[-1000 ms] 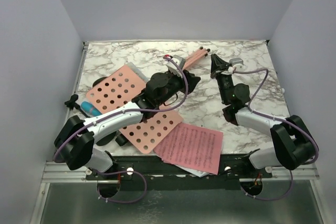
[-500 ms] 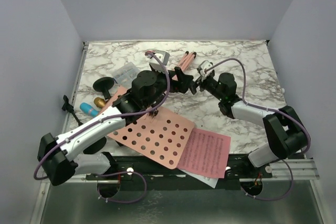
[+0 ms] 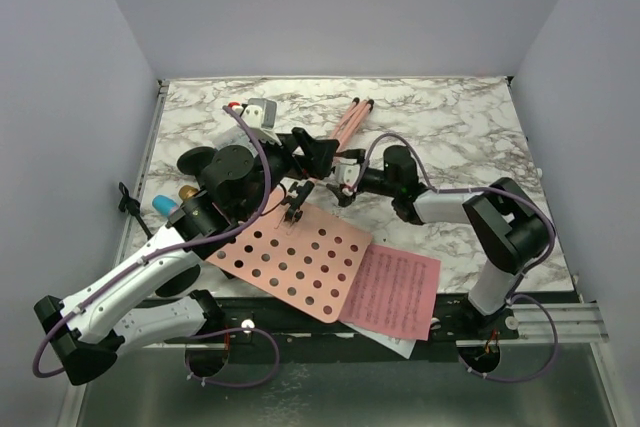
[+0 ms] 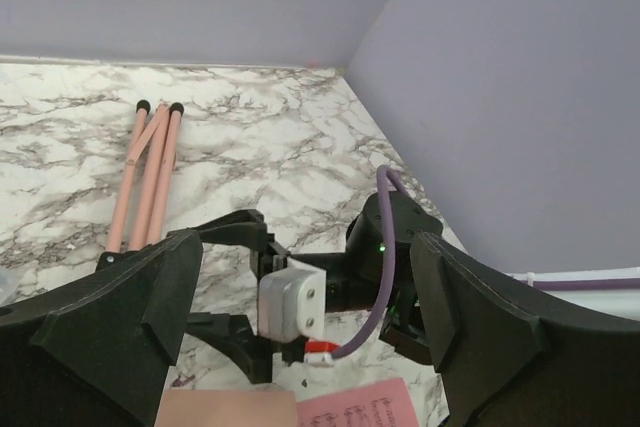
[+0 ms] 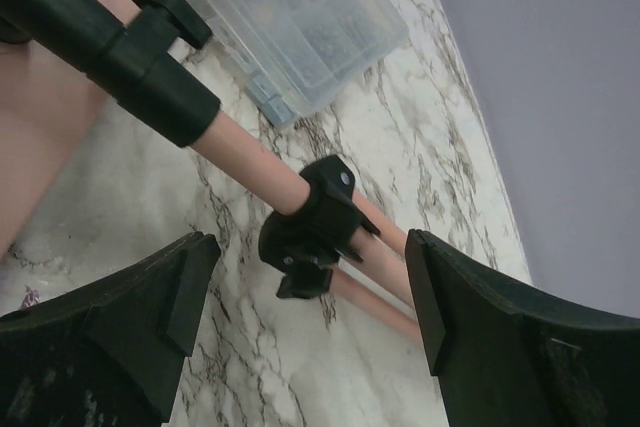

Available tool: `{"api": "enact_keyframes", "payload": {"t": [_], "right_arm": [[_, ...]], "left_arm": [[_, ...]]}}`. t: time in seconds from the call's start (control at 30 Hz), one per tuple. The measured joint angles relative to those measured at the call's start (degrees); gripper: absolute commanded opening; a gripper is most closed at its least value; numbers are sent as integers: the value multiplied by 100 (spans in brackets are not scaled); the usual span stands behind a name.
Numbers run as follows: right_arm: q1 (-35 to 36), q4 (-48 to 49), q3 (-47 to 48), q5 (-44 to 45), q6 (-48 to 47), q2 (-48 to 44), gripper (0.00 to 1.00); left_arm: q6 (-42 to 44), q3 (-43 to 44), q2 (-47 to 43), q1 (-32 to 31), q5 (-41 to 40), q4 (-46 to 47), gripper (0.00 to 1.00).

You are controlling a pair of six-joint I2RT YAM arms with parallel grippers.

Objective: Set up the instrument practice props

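Observation:
The pink perforated music rack [image 3: 296, 263] lies flat near the front edge. Its pole runs back to the folded tripod legs [image 3: 351, 121] [image 4: 150, 172]. My left gripper [image 3: 308, 155] [image 4: 305, 257] hangs open above the pole with nothing between its fingers. My right gripper [image 3: 338, 175] [image 5: 310, 244] faces it, open, straddling the pole's black collar [image 5: 316, 212] without touching it. A pink sheet-music page [image 3: 396, 292] lies over a white one [image 3: 388, 343]. The gold microphone [image 3: 187, 192], the blue microphone [image 3: 163, 206] and a round-based mic mount [image 3: 196, 160] sit at the left.
A clear compartment box [image 5: 290, 17] sits beside the pole at the back left. A black bracket [image 3: 128, 197] hangs at the table's left edge. The two arms are close together over the middle. Bare marble [image 3: 470, 137] lies at the back right.
Both grippers have opened. The rack slid toward the front and now lies released. The left arm has drawn back left, and the right gripper has moved left to the pole's collar.

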Motion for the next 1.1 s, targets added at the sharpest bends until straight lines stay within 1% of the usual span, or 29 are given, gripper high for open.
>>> {"api": "enact_keyframes", "payload": {"t": [0.17,0.27,0.33,0.4,0.47,0.53,0.6,0.7,0.8,0.9,1.1], "right_arm": [[439,-17,321,188,-754,385,82],[575,70,525,391,-1012,638,75],[640,105,721,555,-1143,881,69],[684,247,848,702,-1259,1139,58],[699,575,870,837,-1331,1377,39],[710,866,866,953,-1449,1484,29],[717,1110,844,1080,-1534,1539,20],[715,1283,765,1123,-1392,1499,1],[671,1209,719,1097,-1082,1351,0],[549,1213,673,988,-638,1130,0],[133,1300,675,844,673,461,0]], "left_arm": [[-24,-11,-52,4,0,-146,92],[-61,-13,-127,4,0,-225,92],[-81,-13,-203,4,0,-271,92],[-96,-13,-256,4,0,-293,92],[-107,-13,-319,4,-2,-323,92],[-136,-9,-389,4,-4,-356,92],[-164,9,-457,4,-7,-402,92],[-186,122,-562,4,-7,-511,92],[-186,391,-599,4,-7,-640,92],[-160,841,-614,4,-2,-717,92],[31,1668,-695,4,39,-802,92]]}}
